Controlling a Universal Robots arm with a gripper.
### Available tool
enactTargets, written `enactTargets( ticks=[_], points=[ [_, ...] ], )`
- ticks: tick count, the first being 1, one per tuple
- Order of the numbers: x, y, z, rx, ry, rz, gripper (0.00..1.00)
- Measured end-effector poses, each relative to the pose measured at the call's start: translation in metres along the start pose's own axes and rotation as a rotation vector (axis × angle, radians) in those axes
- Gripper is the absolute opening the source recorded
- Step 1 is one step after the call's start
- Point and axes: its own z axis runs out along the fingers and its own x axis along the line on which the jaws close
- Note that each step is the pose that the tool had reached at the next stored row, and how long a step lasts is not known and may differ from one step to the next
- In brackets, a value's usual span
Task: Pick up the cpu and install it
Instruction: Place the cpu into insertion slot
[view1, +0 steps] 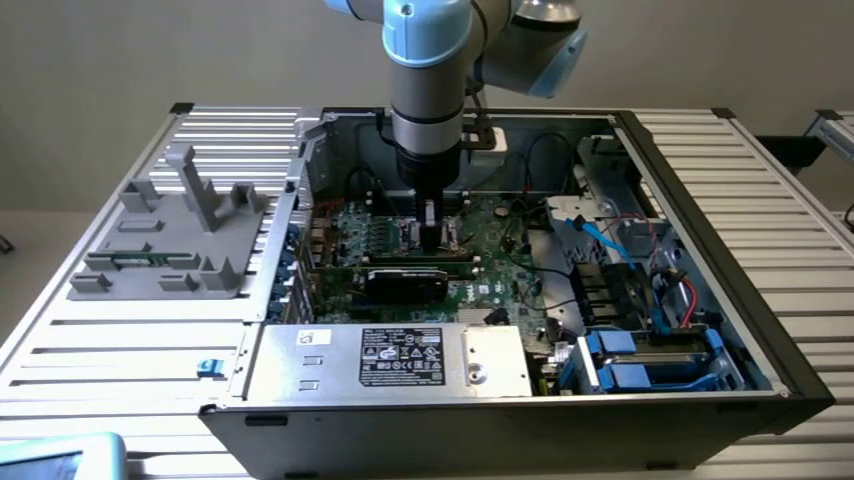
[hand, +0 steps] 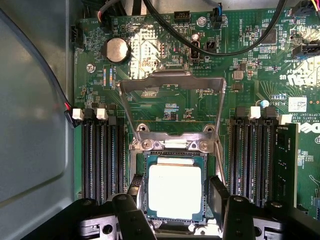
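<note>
Wrist view: cpu (hand: 175, 192) lies flat in the socket (hand: 170, 144), gripper (hand: 176, 186) fingers spread either side, released. Socket is inside the open computer case (view1: 467, 435), case on ribbed metal table (view1: 134, 345), beige wall (view1: 160, 50) behind.

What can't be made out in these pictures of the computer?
Wrist view: markings on the shiny silver-grey square cpu, washed out by glare.
Wrist view: one edge of the dark square socket, covered by the black fingers.
Exterior view: print on the black rectangular label, too small.
</note>
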Motion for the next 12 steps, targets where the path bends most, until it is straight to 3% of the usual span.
enactTargets(
  ticks=[5,12],
  points=[
    [0.000,0.0001,-0.0020,0.0000,0.0002,0.000,0.63],
    [0.003,0.0016,-0.0260,0.0000,0.0008,0.000,0.63]
  ],
)
